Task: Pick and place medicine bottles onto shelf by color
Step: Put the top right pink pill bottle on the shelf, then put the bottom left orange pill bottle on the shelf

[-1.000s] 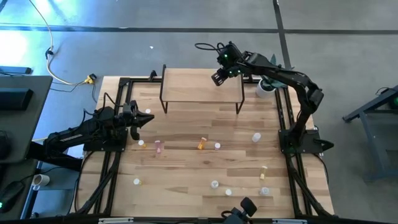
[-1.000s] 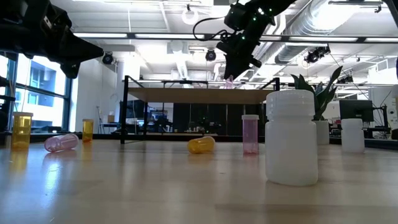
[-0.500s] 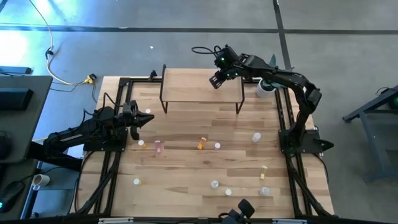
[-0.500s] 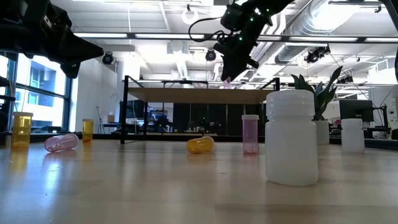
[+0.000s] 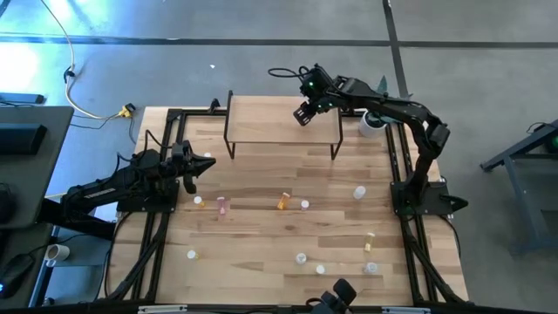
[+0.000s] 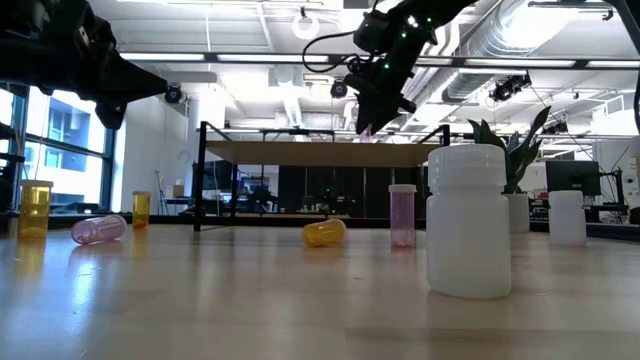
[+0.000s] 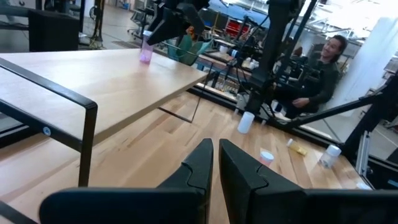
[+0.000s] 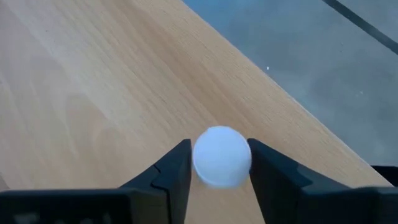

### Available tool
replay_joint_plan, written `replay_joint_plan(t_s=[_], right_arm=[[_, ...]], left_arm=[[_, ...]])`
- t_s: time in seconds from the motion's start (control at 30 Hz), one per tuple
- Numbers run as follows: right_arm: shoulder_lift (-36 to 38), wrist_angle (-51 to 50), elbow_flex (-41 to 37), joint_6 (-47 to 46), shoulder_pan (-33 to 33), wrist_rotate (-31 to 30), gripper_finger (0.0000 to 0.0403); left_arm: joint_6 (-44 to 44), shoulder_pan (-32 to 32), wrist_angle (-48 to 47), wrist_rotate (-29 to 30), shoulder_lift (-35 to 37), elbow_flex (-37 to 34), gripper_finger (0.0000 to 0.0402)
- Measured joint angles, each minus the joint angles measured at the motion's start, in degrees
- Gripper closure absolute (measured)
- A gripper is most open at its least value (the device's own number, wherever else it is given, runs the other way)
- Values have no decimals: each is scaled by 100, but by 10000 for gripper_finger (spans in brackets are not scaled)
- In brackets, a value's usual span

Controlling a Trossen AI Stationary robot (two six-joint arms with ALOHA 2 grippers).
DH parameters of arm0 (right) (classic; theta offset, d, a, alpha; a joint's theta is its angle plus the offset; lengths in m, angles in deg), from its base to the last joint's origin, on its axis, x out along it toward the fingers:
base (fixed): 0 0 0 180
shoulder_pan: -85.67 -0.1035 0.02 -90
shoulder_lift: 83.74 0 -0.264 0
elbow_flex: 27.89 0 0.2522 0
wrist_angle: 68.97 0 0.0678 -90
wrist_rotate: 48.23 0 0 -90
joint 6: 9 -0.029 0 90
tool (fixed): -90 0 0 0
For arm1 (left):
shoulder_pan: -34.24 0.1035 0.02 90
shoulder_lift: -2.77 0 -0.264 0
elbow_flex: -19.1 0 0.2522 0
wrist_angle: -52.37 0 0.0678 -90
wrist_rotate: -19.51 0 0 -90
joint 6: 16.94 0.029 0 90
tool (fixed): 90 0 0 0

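The right claw (image 5: 303,113) hangs over the right half of the shelf (image 5: 261,122), opening around the white cap of a pink bottle (image 7: 146,52). The right wrist view looks down at a slant past the 2 fingers (image 8: 168,174) opening on either side of that cap, with the shelf board directly beneath. From the low view, the bottle (image 6: 366,130) is upright, its long axis vertical, its base either just above the board or touching it; I cannot tell which. So the coming move is to draw the claw away from the bottle: the shelf lies directly below the claw, and the bottle is already upright.

The left claw (image 5: 197,163) waits well above the table's left side, its fingers (image 7: 200,163) pressed nearly together and holding nothing, pointing toward the shelf.

The other bottles remain on the table (image 5: 261,235): a pink one (image 5: 221,205) and a yellow one (image 5: 283,202) lie near the middle, closer to the left arm, while several more are scattered toward the front and right.
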Motion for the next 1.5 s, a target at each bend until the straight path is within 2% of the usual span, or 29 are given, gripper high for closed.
replay_joint_plan(t_s=[0.23, 0.57, 0.73, 1.0, 1.17, 1.37, 1.5], right_arm=[[15, 58, 0, -2, 0, -2, 226], [187, 123, 2, 4, 6, -2, 224], [392, 153, 4, -31, 44, -5, 224], [684, 375, 9, -35, 39, 6, 224], [893, 377, 11, -39, 40, -2, 224], [1122, 374, 11, -156, 37, -4, 224], [1242, 353, 11, -193, 35, 2, 224]], left_arm=[[-55, 1, -15, 0, 0, 0, 361], [-220, 2, -111, -21, 0, 1, 269], [-341, 2, -7, -26, 0, 2, 242], [-345, 1, 501, -20, 0, 23, 244], [26, 2, 494, -20, -4, 359, 250], [701, 2, -71, -28, -338, 1115, 255], [1044, 2, -599, -276, -777, 1648, 255]])
